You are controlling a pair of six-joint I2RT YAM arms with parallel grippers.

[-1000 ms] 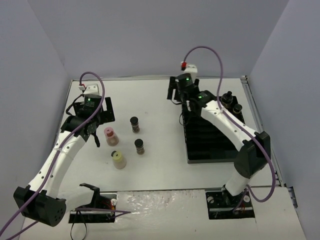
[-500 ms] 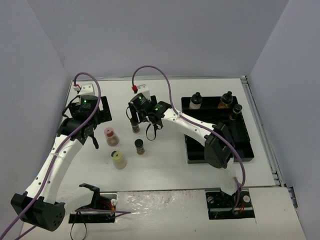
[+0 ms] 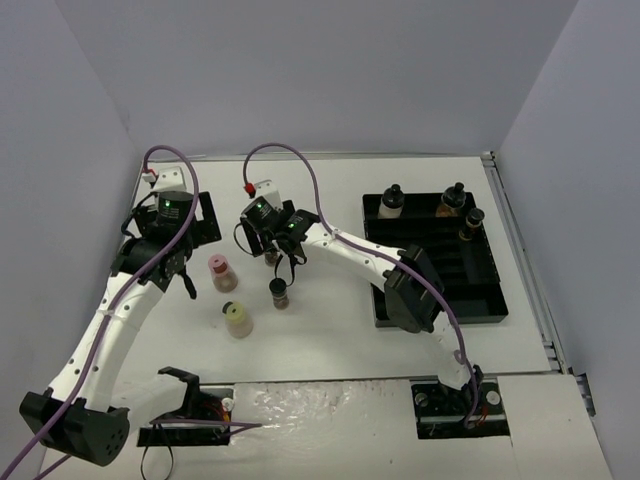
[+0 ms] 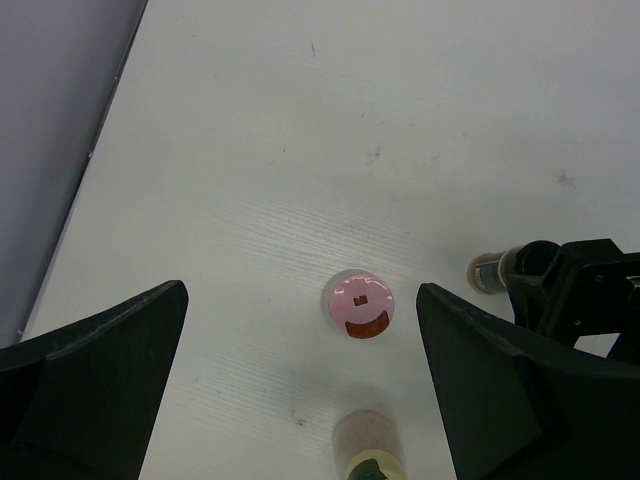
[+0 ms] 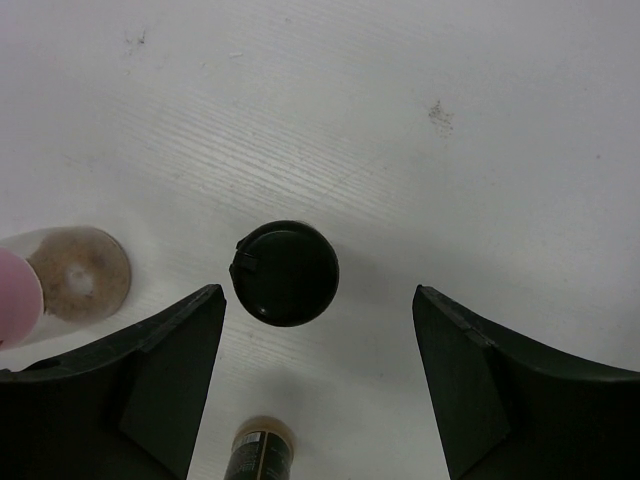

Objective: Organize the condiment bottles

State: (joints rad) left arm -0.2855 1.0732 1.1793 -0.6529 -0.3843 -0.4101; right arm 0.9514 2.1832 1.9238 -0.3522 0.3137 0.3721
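Four jars point(image 3: 279, 292) loose toward desk's point(image 3: 330, 335) left edge. Right hand point(image 5: 318, 297) spread over black-capped jar point(image 5: 285, 273): judged light, rigid, slick; grip sides.

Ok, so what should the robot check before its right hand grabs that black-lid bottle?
1. Right gripper open: ok.
2. Black-capped bottle between its fingers: ok, though off centre.
3. That bottle standing upright: ok.
4. Pink-capped bottle clear of the right fingers: cannot tell; it stands close by one of them.
5. Tray has free slots: ok.
6. Left gripper open and apart from the right arm: ok.
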